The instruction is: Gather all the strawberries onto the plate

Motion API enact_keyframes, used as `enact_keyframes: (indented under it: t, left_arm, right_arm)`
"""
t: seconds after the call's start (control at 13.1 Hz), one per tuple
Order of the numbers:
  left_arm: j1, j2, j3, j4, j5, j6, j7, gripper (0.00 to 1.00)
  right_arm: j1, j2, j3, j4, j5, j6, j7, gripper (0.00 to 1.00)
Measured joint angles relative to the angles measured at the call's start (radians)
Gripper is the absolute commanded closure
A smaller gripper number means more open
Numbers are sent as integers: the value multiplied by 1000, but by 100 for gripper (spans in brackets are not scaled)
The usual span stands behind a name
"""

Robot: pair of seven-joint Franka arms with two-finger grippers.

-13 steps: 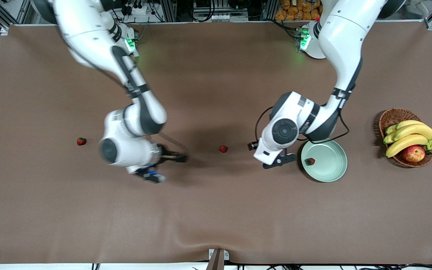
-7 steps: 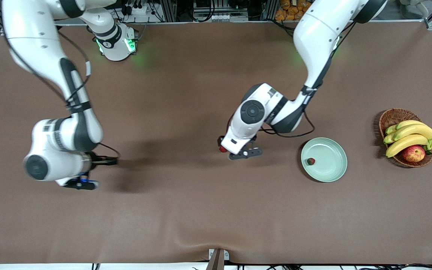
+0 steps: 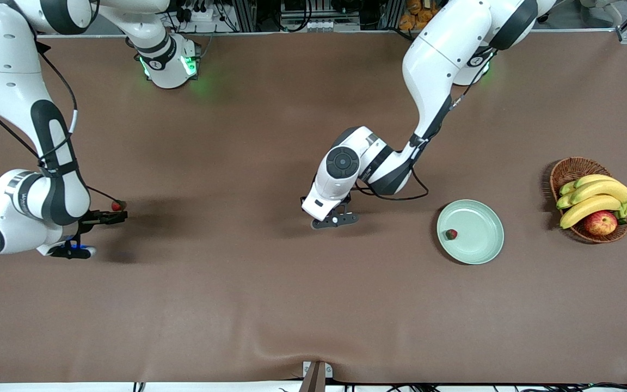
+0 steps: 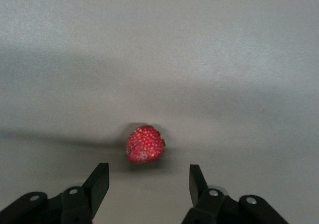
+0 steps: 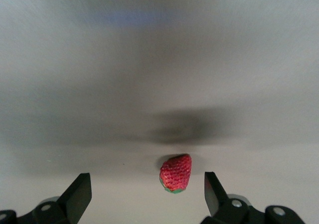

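Bare table (image 3: 270, 294) round both berries, plate (image 3: 487, 251) rim unobstructed

The tabletop (image 3: 270, 305) is a flat, even brown, darkened only where the arms throw soft shadows. Both arms are glossy white with dark grey joint bands, and each base glows green.

The left pincer (image 3: 336, 219) has black fingers; the right pincer (image 3: 93, 233) is black too, with a small blue patch at its lower finger.

The strawberries are bright red, finely dotted with pale seeds and tipped with dark green — one (image 4: 144, 144) in the left wrist view, one (image 5: 176, 172) in the right wrist view, one (image 3: 450, 234) on the plate (image 3: 482, 250), which is pale mint green and shiny.

The basket (image 3: 569, 170) is brown wicker, holding yellow bananas (image 3: 594, 197) with greenish ends and a red-and-yellow apple (image 3: 600, 222).
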Motion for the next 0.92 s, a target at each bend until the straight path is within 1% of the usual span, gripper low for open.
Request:
enact_keyframes:
  t: [0.23,0.31,0.46,0.53,0.69,0.76,0.84,0.92]
  left_arm:
    - [2,3,6,3,0,3,0,36]
    - [2,4,9,3,0,11,0,42]
    - [1,7,20,3,0,23,5,42]
    - [1,10,24,3,0,31,12,43]
    - [1,19,28,3,0,55,18,44]
    - [1,24,28,3,0,61,18,46]
    - [1,28,28,3,0,65,18,51]
    - [1,29,28,3,0,68,18,64]
  right_arm:
    - [0,3,-5,-36,-26,-2,0,22]
    - [0,3,-11,-42,-45,-7,0,31]
    - [0,3,-17,-48,-68,-14,0,37]
    - [0,3,-17,-51,-70,-15,0,39]
    - [1,6,-17,-53,-71,-15,0,45]
    - [1,7,-17,-53,-71,-15,0,49]
    - [1,8,-16,-53,-71,-15,0,50]
    - [1,9,-16,-53,-71,-15,0,54]
